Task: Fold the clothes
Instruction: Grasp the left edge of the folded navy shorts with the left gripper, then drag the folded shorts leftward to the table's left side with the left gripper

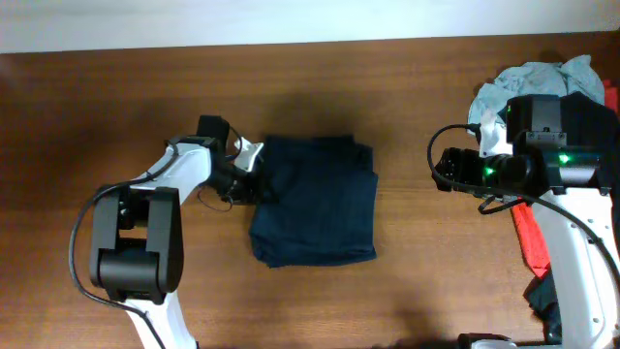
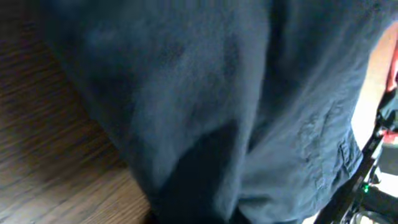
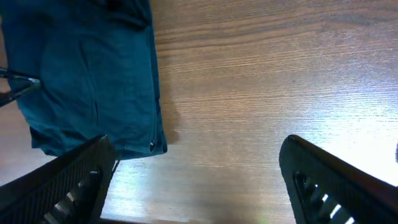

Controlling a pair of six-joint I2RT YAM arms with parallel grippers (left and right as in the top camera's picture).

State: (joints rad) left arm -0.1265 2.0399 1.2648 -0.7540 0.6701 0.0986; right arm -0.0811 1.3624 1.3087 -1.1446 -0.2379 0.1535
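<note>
A: Overhead first. How far along?
B: Abt halfway, at a guess. Can see the shorts (image 1: 315,199) mid-table (image 1: 116,97), already doubled into a rough block (edges uneven, top right lumpy). Prob needs one more fold + a tidy.
A: And the left gripper (image 1: 247,179)?
B: Sits right at the left edge of the shorts, touching. Can't tell from up here whether apart or pinched on cloth.
A: Left wrist cam?
B: No help. Shows mostly shorts (image 2: 186,93) up close, blurred, w/ a strip of table at left. Hides the fingers, so can't tell re grip there either.
A: Right wrist cam?
B: Shows the right gripper (image 3: 198,146) w/ fingers spread wide, holding nothing, over bare wood, well apart from the shorts (image 3: 87,74).
A: Left to do?
B: Judging by this: final fold, then smoothing. Nothing to do w/ the heap of other garments (image 1: 542,82) at far right.
</note>
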